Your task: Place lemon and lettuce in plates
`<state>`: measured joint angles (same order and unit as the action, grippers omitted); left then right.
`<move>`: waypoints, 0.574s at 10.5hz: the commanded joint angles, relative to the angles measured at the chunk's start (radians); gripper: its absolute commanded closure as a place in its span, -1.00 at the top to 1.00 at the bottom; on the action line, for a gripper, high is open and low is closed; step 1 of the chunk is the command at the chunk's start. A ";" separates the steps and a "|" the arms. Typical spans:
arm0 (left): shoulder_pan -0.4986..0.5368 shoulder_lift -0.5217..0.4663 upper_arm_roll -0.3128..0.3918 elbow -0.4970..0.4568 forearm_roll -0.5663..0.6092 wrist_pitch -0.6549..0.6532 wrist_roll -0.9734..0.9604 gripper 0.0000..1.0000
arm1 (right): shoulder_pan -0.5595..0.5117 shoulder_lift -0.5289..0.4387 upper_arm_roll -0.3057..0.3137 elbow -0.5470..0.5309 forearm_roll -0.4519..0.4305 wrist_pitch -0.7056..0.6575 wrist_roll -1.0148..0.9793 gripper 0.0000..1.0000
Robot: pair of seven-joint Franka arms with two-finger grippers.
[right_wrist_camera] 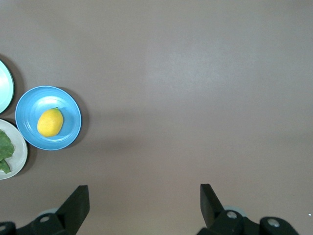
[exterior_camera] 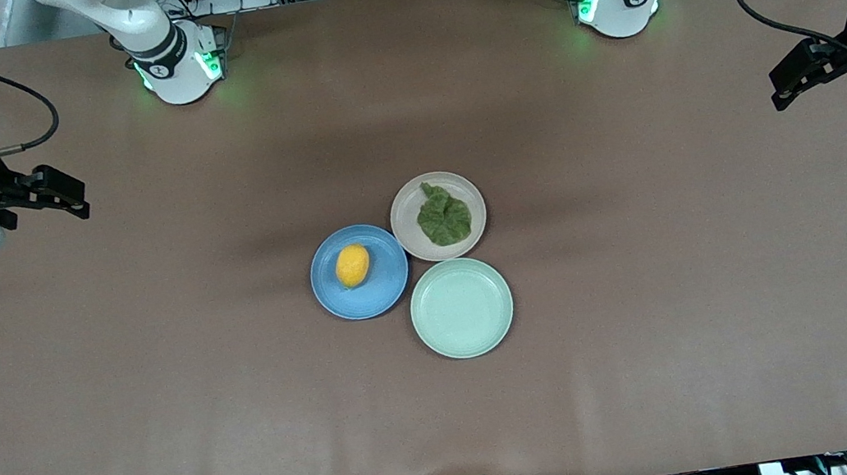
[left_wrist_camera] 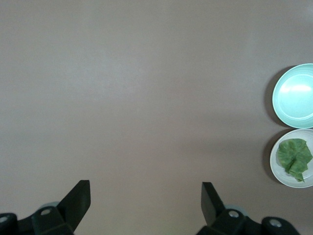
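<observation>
We see the lemon (exterior_camera: 353,265) lying in the blue plate (exterior_camera: 385,288), a little toward the right arm's end of that plate's floor. The lettuce (exterior_camera: 444,218) rests in the pinkish-beige plate (exterior_camera: 407,211), covering much of its middle. These two plates sit rim to rim near the centre of the table (exterior_camera: 163,390), the beige one closer to the edge where the robots' bases stand, the blue one toward the right arm's end. A pale mint-green plate (exterior_camera: 462,308) lies just beside both, closer to the front edge, with nothing in it.

We find the right gripper (exterior_camera: 57,192) held over bare tabletop at the right arm's end of the table, well apart from the plates; in its wrist view the two fingers (right_wrist_camera: 78,203) stand spread wide with nothing between them. The left gripper (exterior_camera: 802,72) hangs over bare tabletop at the left arm's end, likewise well apart from the plates, and its fingers (left_wrist_camera: 78,200) are also parted wide and hold nothing. Both arms wait off to the sides.
</observation>
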<state>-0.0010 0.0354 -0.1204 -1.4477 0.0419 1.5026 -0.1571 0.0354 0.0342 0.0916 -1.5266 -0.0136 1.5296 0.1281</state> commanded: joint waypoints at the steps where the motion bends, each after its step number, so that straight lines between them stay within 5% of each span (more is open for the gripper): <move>1: 0.009 -0.018 -0.001 -0.014 -0.016 -0.008 0.031 1.00 | 0.001 -0.008 -0.004 -0.007 0.027 0.004 -0.008 1.00; 6: 0.007 -0.018 -0.001 -0.014 -0.010 -0.008 0.031 1.00 | 0.000 -0.008 -0.004 -0.007 0.027 0.003 -0.008 1.00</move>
<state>-0.0010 0.0353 -0.1204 -1.4481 0.0419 1.5025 -0.1566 0.0354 0.0342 0.0916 -1.5267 -0.0023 1.5296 0.1281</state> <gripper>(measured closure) 0.000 0.000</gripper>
